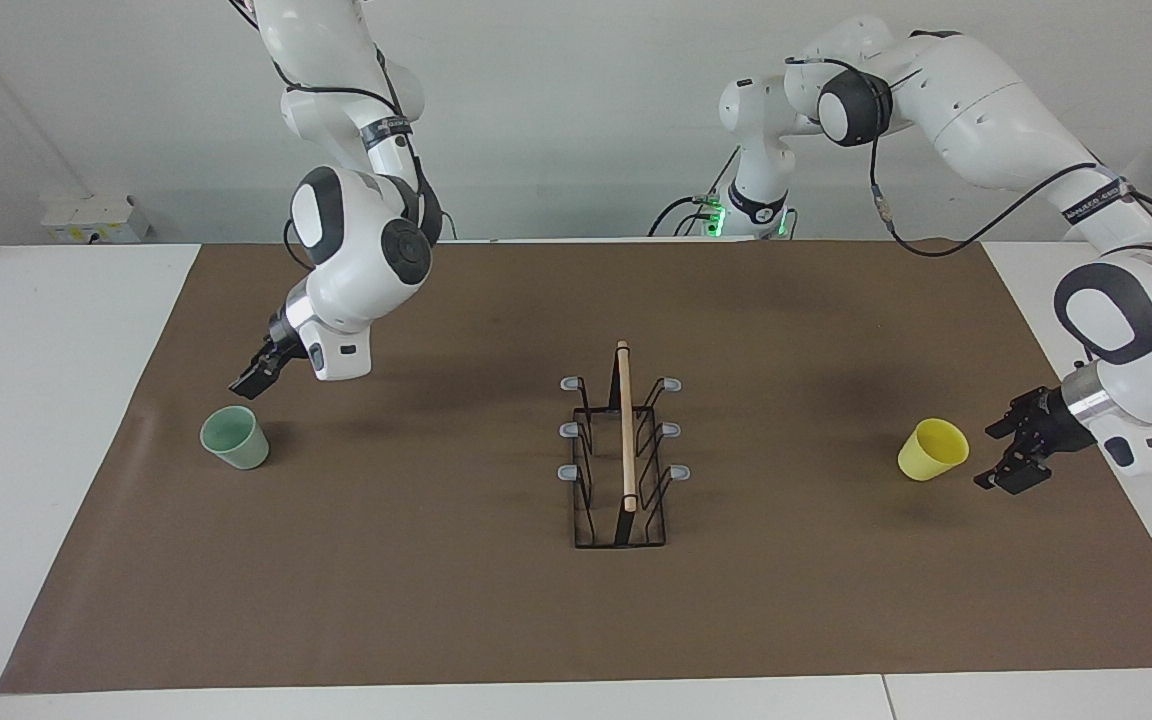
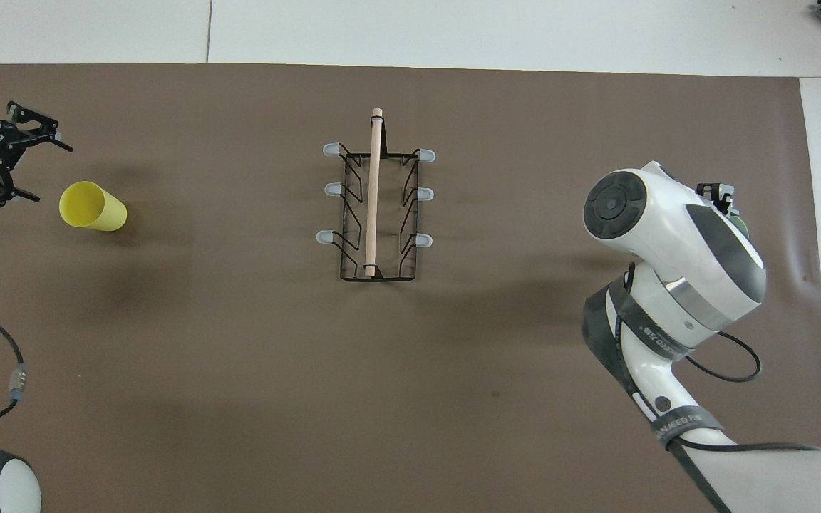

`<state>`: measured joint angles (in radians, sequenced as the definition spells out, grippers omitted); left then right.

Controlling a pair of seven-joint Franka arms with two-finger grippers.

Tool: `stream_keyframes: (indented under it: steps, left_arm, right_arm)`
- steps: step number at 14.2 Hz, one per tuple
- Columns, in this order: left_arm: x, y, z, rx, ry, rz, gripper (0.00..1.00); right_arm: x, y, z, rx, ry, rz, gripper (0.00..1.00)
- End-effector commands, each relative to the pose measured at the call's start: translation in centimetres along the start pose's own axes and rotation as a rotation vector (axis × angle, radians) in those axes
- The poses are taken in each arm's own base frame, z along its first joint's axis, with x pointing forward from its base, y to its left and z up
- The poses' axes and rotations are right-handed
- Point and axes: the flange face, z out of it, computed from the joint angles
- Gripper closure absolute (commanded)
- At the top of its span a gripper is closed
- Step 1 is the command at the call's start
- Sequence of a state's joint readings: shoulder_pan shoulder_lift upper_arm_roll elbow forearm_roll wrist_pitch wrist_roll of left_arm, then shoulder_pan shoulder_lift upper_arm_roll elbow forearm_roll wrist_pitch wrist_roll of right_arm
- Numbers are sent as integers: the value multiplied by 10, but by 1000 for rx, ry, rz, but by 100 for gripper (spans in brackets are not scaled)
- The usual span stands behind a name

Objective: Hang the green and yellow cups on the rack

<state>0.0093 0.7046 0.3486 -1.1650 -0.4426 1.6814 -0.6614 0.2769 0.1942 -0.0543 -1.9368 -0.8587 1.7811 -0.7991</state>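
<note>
The pale mint-green tapered plastic cup (image 1: 234, 437) stands upright on the brown mat (image 1: 436, 600) toward the right arm's end of the bench (image 1: 36, 450), near the mat's edge there, with bare mat all round it. The bright yellow tapered plastic cup (image 1: 932, 449) stands upright toward the left arm's end, its mouth facing up. Between them, well apart from both, stands the black wire rack (image 1: 621, 470) with a light wooden rod along its top and six grey-tipped prongs, none carrying a cup.

The left gripper (image 1: 1004, 456) hangs low just beside the yellow cup's mouth, not touching it, fingers spread, the forearm angled down from the mat's edge. The right gripper (image 1: 254, 376) hovers above the green cup, pointing slantwise down at it, fingers apart, holding nothing.
</note>
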Motion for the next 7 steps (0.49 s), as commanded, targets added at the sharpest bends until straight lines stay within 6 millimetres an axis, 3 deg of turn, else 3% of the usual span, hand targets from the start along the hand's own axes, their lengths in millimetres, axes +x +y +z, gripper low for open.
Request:
stream_keyframes:
  steps: [1, 3, 4, 7]
  left_arm:
    - [26, -19, 16, -52, -58, -196, 0]
    - [36, -37, 32, -85, -135, -272, 0]
    - [36, -43, 31, -87, -163, -299, 0]
    - [27, -58, 39, -71, -239, -373, 0]
  right_arm:
    - [30, -3, 25, -38, -38, -95, 0]
    - [50, -6, 35, -60, -80, -88, 0]
    - [59, -6, 40, -73, -101, -99, 0]
    - [87, -10, 45, -131, -106, -149, 0]
